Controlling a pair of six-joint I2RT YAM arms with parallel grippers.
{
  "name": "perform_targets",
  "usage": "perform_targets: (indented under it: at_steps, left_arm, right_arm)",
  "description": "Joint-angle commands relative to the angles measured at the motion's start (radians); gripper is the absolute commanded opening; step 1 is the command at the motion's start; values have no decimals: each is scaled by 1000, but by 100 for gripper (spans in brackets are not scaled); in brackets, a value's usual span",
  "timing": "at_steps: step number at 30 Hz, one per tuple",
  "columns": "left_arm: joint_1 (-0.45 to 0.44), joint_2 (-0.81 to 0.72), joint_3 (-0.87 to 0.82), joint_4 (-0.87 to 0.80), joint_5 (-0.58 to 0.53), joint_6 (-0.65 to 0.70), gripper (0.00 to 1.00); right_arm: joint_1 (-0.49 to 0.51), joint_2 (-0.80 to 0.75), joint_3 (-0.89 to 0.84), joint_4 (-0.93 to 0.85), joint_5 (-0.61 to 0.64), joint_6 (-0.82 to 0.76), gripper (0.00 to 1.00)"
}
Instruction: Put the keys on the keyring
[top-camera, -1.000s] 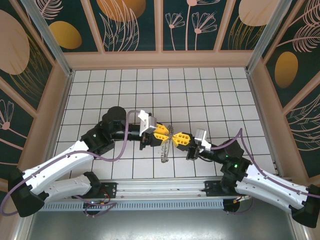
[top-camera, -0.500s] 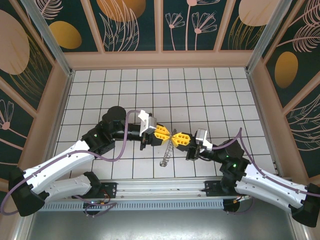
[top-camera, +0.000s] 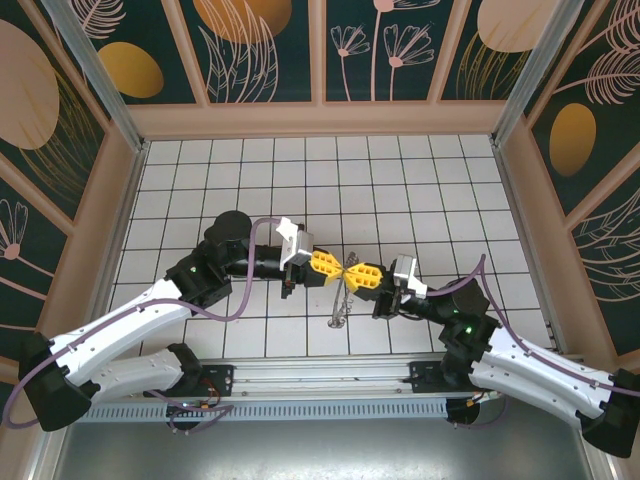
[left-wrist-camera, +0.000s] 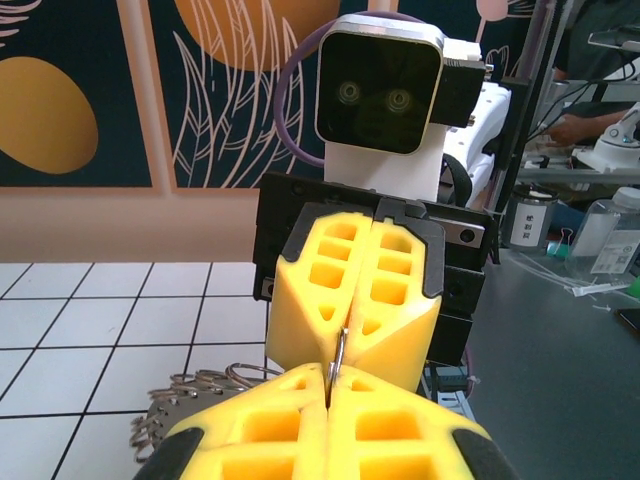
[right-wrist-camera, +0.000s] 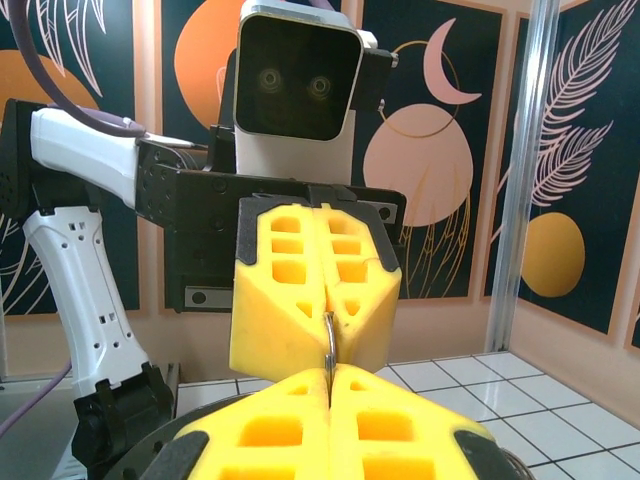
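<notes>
Over the middle of the white tiled floor my left gripper (top-camera: 338, 268) and right gripper (top-camera: 353, 273) meet tip to tip, both with yellow fingers. Each is shut on the thin silver wire of the keyring (top-camera: 342, 298), which hangs edge-on below them. In the left wrist view my left gripper (left-wrist-camera: 330, 388) faces the right gripper's fingers (left-wrist-camera: 400, 290), with the wire pinched between both pairs. The keyring's fringed rim (left-wrist-camera: 190, 392) shows low on the left there. The right wrist view has my right gripper (right-wrist-camera: 328, 388) against the left one's fingers (right-wrist-camera: 285, 290), wire between. The keys are hidden.
Wooden walls (top-camera: 320, 120) with dark painted panels close off the tiled floor (top-camera: 420, 190) at the back and both sides. A metal rail (top-camera: 320, 385) carrying the arm bases runs along the near edge. Open floor lies behind the grippers.
My left gripper's fingers have closed onto the ring's wire. The hanging keyring has swung, its lower end shifting a little to the right. My right gripper has stayed shut in place.
</notes>
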Motion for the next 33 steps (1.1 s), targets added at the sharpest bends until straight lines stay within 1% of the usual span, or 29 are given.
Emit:
perform_targets:
  at_steps: [1, 2, 4, 5, 6, 8, 12, 16, 20, 22, 25, 27, 28, 30, 31, 33]
  left_arm:
    - [-4, 1, 21, 27, 10, 4, 0]
    - [-4, -3, 24, 14, -1, 14, 0]
    - [-3, -8, 31, -25, -33, 36, 0]
    - [-4, -11, 35, -47, -57, 48, 0]
    - [-5, -13, 39, -73, -78, 62, 0]
    - [-3, -15, 46, -114, -109, 81, 0]
    - [-3, -13, 65, -192, -150, 113, 0]
    - [-4, 14, 128, -334, -199, 175, 0]
    - [-4, 21, 165, -418, -241, 212, 0]
    - [-4, 26, 177, -449, -267, 220, 0]
    - [-4, 28, 176, -467, -296, 206, 0]
    - [-3, 22, 161, -465, -326, 185, 0]
    - [-4, 19, 151, -465, -353, 169, 0]
    - [-4, 7, 120, -447, -394, 129, 0]
    - [-4, -3, 93, -420, -416, 102, 0]
    - [-4, -23, 32, -373, -462, 39, 0]
  right_arm:
    - [-8, -6, -8, 59, 1, 14, 0]
    - [-8, -7, -7, 54, 15, 14, 0]
    - [-8, -9, -8, 36, 36, 13, 13]
    - [-8, -11, -4, 19, 46, 11, 22]
    - [-7, -15, 1, -2, 54, 7, 28]
    - [-8, -25, 12, -56, 69, 0, 33]
    - [-8, -55, 42, -184, 106, -25, 34]
    - [-8, -70, 86, -333, 137, -64, 31]
    - [-6, -73, 121, -447, 165, -96, 30]
    - [-6, -69, 131, -472, 180, -107, 29]
    - [-5, -54, 132, -458, 229, -105, 30]
    - [-9, -19, 138, -452, 299, -92, 33]
    - [-13, 12, 150, -458, 339, -81, 37]
    - [-43, 88, 181, -477, 365, -52, 46]
    - [-71, 135, 200, -483, 358, -26, 49]
    - [-140, 217, 228, -471, 289, 19, 54]
